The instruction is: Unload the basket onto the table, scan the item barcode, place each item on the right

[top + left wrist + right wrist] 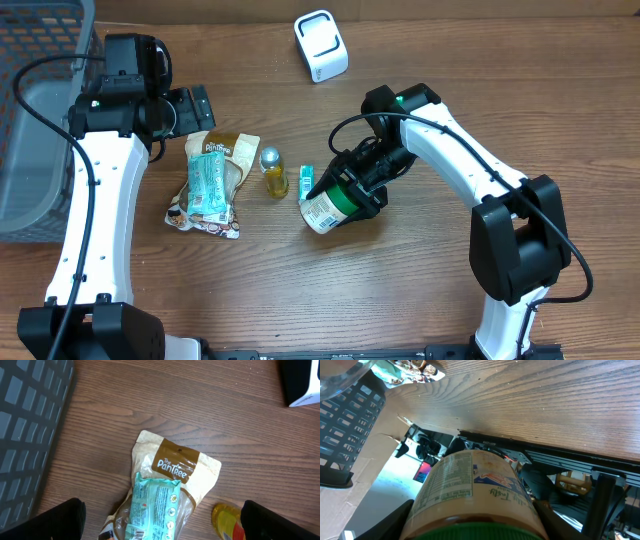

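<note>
At the overhead frame's centre, the right gripper (352,188) clasped a green-lidded jar (326,208); both this and the right wrist view showed its label print. The left gripper (193,108) hung spread wide above a PanTree pouch (172,462), upper left.

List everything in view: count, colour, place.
wooden table: one, brown, under everything
plastic mesh basket: one, grey, far left
box-shaped scanner: one, white, top centre
PanTree snack pouch: one, tan and brown, left of centre
foil packet: one, teal, lying on the pouch
small capped bottle: one, yellow, centre
small carton: one, teal-green, beside the bottle
labelled jar: one, green-lidded, in right gripper
left gripper: black fingers open, above the pouch
right gripper: black fingers closed on the jar
</note>
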### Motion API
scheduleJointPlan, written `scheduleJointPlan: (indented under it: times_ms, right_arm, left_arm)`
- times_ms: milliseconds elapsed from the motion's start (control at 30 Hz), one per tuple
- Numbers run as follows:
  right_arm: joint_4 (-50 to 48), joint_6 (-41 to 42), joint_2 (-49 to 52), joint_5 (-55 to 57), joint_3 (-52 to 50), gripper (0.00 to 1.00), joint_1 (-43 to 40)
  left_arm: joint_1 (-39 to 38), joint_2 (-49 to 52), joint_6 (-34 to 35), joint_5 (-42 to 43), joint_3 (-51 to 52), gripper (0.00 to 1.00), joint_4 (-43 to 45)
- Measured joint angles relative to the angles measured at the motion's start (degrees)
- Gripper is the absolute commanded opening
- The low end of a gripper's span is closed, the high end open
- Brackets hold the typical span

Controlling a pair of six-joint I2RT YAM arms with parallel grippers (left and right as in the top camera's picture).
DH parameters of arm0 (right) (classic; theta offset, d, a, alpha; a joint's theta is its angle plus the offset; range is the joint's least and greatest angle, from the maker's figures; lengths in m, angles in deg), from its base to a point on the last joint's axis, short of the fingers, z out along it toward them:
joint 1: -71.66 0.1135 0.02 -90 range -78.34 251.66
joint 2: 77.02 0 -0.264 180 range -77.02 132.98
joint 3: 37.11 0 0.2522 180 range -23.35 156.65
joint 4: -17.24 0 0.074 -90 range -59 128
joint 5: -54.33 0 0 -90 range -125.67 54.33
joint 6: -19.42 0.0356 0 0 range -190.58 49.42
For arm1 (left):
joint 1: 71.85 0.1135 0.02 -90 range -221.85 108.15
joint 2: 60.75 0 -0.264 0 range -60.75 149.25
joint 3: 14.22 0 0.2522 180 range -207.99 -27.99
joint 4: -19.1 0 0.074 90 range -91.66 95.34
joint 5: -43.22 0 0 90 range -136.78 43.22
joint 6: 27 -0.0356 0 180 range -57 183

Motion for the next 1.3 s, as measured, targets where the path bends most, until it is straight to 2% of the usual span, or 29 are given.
scheduleJointPlan:
  times_ms: [1200, 1300]
  right_arm:
    - [-0.31, 0.02, 0.0, 0.07, 0.0, 0.25, 0.0]
    - [-1.77, 0.0, 0.0, 1.9, 0.0, 0.2, 0.02]
  left_arm:
    - [0.0, 0.0, 0.0, -0.02, 0.0, 1.0, 0.0]
    - [0.0, 0.0, 0.0, -0.02, 0.0, 1.0, 0.0]
